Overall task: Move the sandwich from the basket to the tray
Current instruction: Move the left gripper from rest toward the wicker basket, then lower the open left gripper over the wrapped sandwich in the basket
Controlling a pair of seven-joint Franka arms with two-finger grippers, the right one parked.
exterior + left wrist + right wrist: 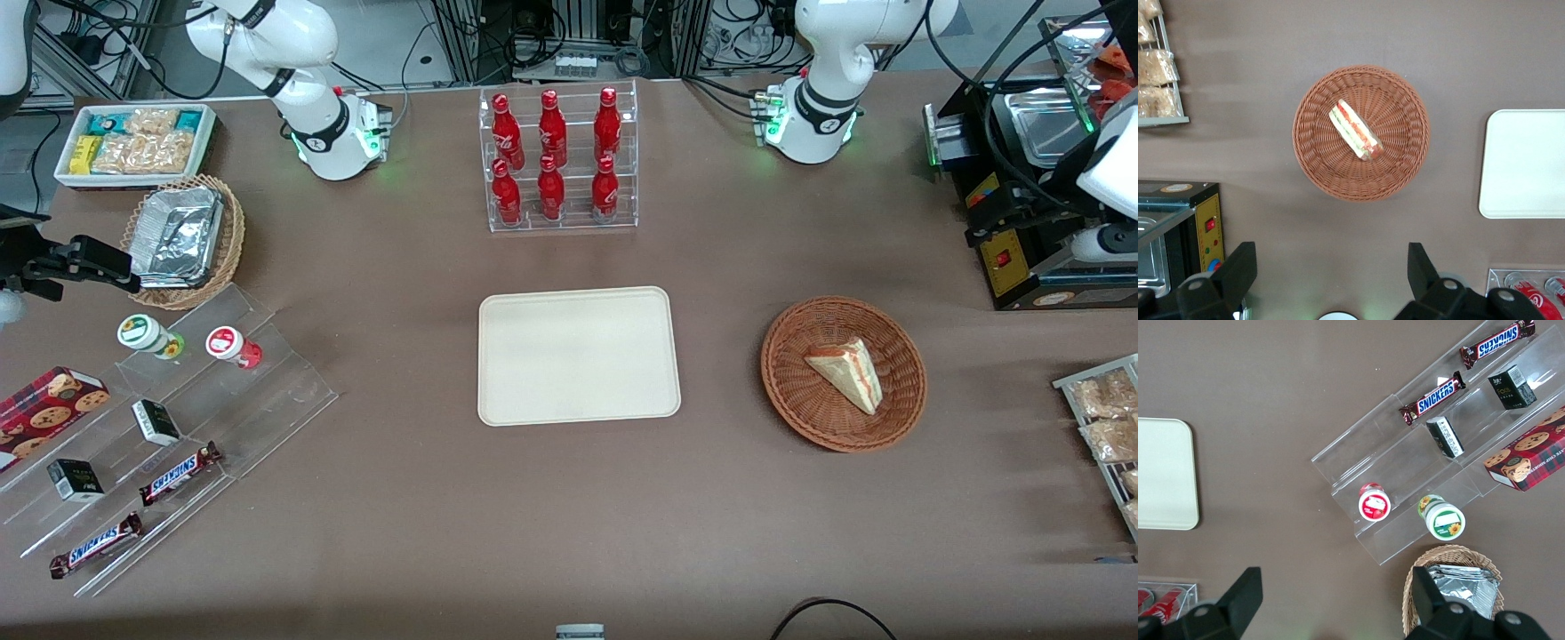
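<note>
The sandwich (pixel 849 373), a pale wedge with red and green filling, lies in the round reddish-brown wicker basket (pixel 782 382) on the brown table. The cream tray (pixel 578 356) sits bare beside the basket, toward the parked arm's end. My gripper (pixel 987 222) hangs high over the table beside the black appliance, farther from the front camera than the basket and toward the working arm's end. In the left wrist view the gripper (pixel 1330 267) is open with only table between its fingers; the sandwich (pixel 1355 130), the basket (pixel 1311 153) and the tray (pixel 1525 163) lie well below it.
A clear rack of red bottles (pixel 556 160) stands farther from the front camera than the tray. A black appliance (pixel 1022 178) and a wire rack of snack packets (pixel 1102 418) flank the basket at the working arm's end. Acrylic steps with candy bars (pixel 178 418) lie toward the parked arm's end.
</note>
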